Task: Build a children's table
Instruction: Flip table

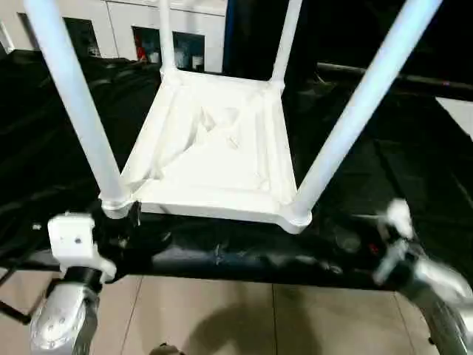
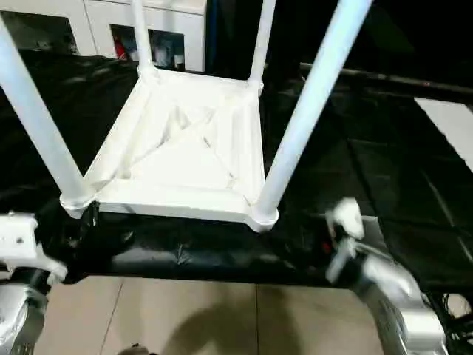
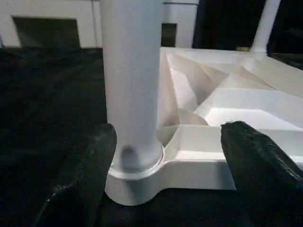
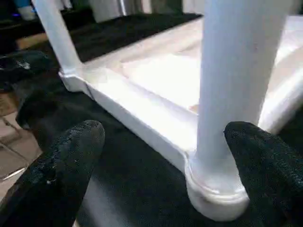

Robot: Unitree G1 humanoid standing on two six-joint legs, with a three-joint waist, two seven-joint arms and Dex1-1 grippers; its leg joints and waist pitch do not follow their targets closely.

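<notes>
The white children's table lies upside down on black cloth, its ribbed underside [image 1: 214, 148] facing up. All four tube legs stand in the corner sockets: near-left leg [image 1: 74, 96], near-right leg [image 1: 362, 103] and two far legs [image 1: 166, 37]. My left gripper [image 3: 165, 165] is open at the foot of the near-left leg [image 3: 130, 85]; the leg stands between the fingers, close to one finger [image 3: 80, 179]. My right gripper [image 4: 163, 170] is open beside the near-right leg [image 4: 236, 80], whose socket sits close to one finger [image 4: 265, 165].
The black cloth [image 1: 369, 170] covers a low platform whose front edge runs just before my wrists [image 1: 74, 240]. Beige floor tiles [image 1: 222, 318] lie below that edge. A white cabinet with glass doors [image 1: 133, 29] stands at the back left.
</notes>
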